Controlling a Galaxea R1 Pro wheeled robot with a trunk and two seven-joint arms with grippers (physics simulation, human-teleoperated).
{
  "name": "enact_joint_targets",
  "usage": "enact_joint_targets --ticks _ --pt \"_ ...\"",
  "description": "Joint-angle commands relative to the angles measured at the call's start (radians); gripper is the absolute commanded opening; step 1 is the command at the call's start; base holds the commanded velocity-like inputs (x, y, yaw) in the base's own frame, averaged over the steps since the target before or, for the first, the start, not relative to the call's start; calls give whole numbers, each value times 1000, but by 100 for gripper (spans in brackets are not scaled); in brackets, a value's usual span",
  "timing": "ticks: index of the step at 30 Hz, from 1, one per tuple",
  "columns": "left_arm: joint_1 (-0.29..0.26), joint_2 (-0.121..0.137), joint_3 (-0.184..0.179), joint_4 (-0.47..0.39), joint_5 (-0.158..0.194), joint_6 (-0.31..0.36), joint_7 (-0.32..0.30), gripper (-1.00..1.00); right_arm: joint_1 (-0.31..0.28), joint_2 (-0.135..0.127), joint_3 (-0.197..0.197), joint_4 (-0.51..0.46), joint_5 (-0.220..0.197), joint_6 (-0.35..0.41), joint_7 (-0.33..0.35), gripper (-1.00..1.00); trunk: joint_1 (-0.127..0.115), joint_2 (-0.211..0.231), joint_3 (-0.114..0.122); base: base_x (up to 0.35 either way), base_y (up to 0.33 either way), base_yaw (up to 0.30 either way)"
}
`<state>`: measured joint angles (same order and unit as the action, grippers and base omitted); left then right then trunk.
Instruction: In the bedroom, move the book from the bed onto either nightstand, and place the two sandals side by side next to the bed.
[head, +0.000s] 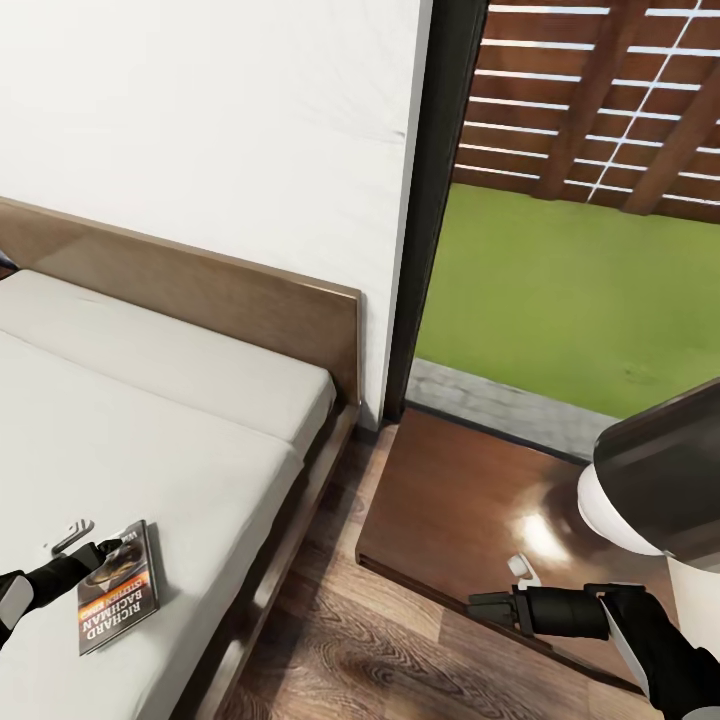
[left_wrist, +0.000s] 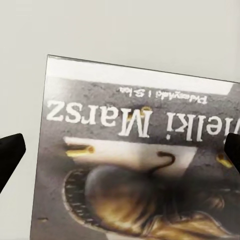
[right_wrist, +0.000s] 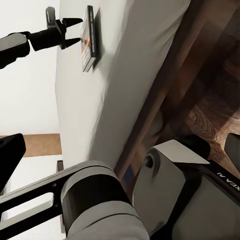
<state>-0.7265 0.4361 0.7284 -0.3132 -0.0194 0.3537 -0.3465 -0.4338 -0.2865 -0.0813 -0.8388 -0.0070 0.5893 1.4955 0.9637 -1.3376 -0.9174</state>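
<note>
one book (head: 117, 588) flat on the bed (head: 150, 440), long axis toward headboard (head: 200, 290)

White wall (head: 200, 120), plank floor (head: 380, 650), tall window (head: 580, 220).

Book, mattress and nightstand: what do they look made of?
Book: thin paperback, printed cover with a slight sheen, lying flat. Mattress: off-white matte fabric by the look, no shine or pattern. Nightstand: dark reddish wood, glossy finish, with a bright light reflection on its top. Being simulator renders, materials are judged from look alone.
</note>
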Motion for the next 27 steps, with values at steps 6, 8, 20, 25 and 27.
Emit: enact_joint_targets --ticks 6,8,20,25,27 --pt "-1 0 8 -1 -2 8 -5 100 0 0 0 0 -1 10 3 100 11 -21 -10 0 0 0" --pt "-1 0 8 -1 -2 8 -5 100 0 0 -1 0 -1 10 3 100 15 -28 -13 0 0 0" --pt "-1 0 8 -1 -2 8 -5 100 0 0 -1 0 -1 11 3 100 15 -28 -13 0 0 0" --pt "-1 0 8 -1 -2 8 -5 100 0 0 -1 0 -1 15 3 100 15 -28 -13 0 0 0" --pt "-1 0 8 -1 -2 8 -5 100 0 0 -1 0 -1 17 3 100 15 -28 -13 0 0 0"
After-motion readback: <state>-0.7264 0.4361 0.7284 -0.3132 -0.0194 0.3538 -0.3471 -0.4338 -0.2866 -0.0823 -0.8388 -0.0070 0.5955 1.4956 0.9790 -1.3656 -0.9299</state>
